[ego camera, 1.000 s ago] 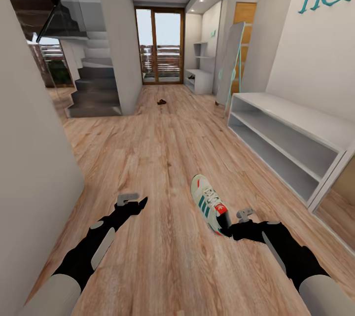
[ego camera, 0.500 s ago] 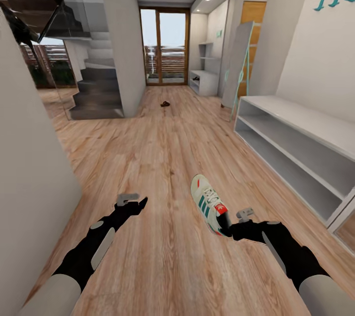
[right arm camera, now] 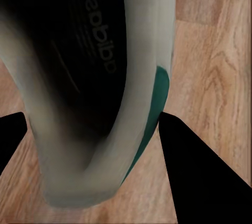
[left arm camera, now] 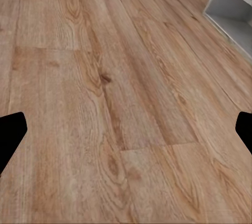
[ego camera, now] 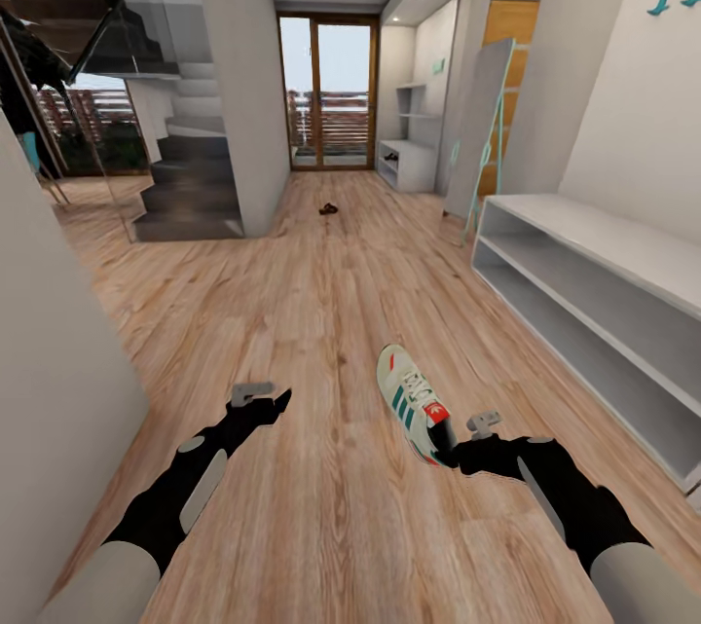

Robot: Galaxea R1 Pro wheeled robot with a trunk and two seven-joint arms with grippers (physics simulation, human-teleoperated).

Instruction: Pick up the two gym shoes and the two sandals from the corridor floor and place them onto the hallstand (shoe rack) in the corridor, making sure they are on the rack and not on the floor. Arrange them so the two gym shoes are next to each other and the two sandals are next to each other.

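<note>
Here the right end effector [ego camera: 458, 457] is pinching the heel of a white gym shoe [ego camera: 413, 400], holding it well above the corridor's wooden floor [ego camera: 321, 312]. The left end effector [ego camera: 277, 400] is hanging spread and empty. A dark sandal [ego camera: 328, 208] is lying far down the corridor, with the white hallstand [ego camera: 407, 162] beyond it.
</note>
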